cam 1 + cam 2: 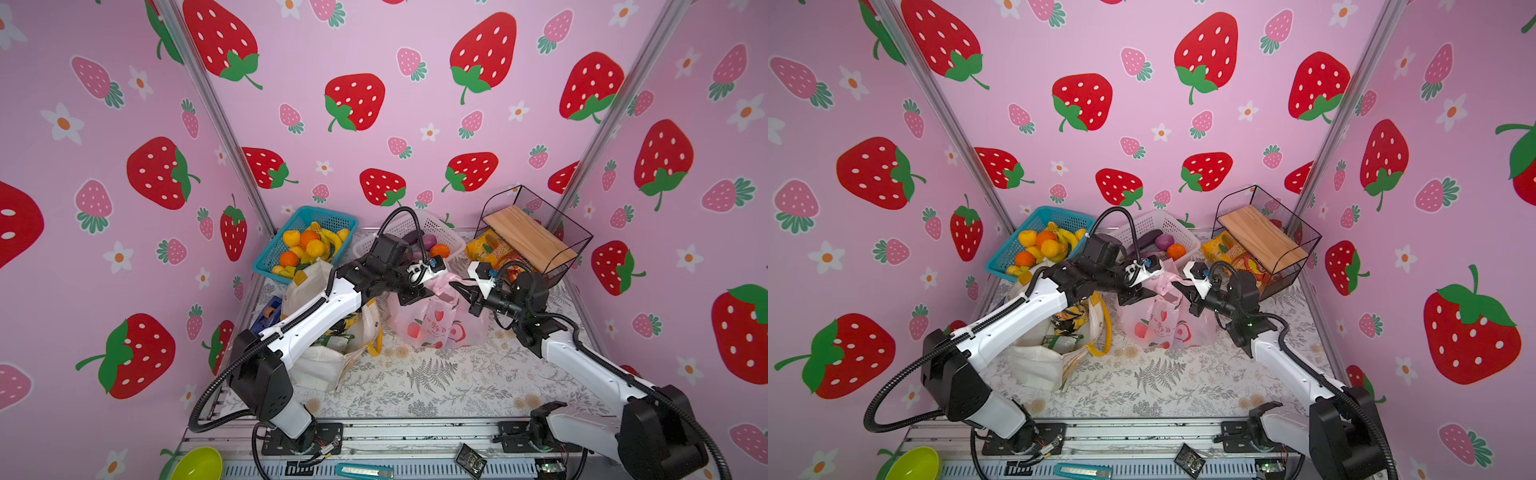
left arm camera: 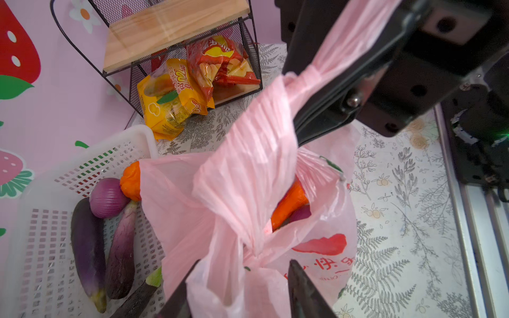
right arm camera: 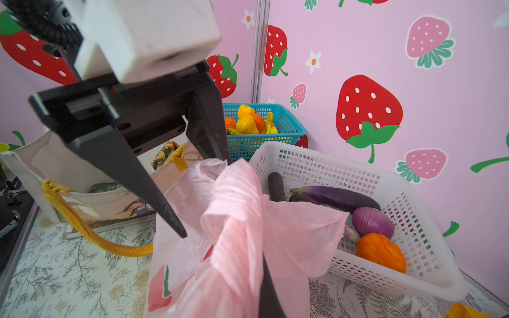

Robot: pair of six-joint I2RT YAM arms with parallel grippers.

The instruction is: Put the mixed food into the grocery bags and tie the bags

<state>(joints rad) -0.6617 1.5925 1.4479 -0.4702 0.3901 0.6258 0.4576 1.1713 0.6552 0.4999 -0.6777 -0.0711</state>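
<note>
Views from the top show me the pink bag (image 1: pixel 432 324) standing mid-table (image 1: pixel 415 386), with the white tote (image 1: pixel 1038 361) to its left and the right end effector (image 1: pixel 457 289) at the bag's bunched top. Only the left wrist view shows that end effector pinching the twisted handle (image 2: pixel 338 44), and a carrot (image 2: pixel 289 203) inside the bag. The right wrist view shows the left end effector (image 3: pixel 202 195) spread above the bag. The table has a fern print, and the walls (image 1: pixel 311 50) are pink with strawberries.

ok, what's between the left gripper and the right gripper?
The bunched handle of the pink plastic bag spans the gap: right gripper shut on one end, left gripper open around the gathered neck. Clearest in the left wrist view.
</note>
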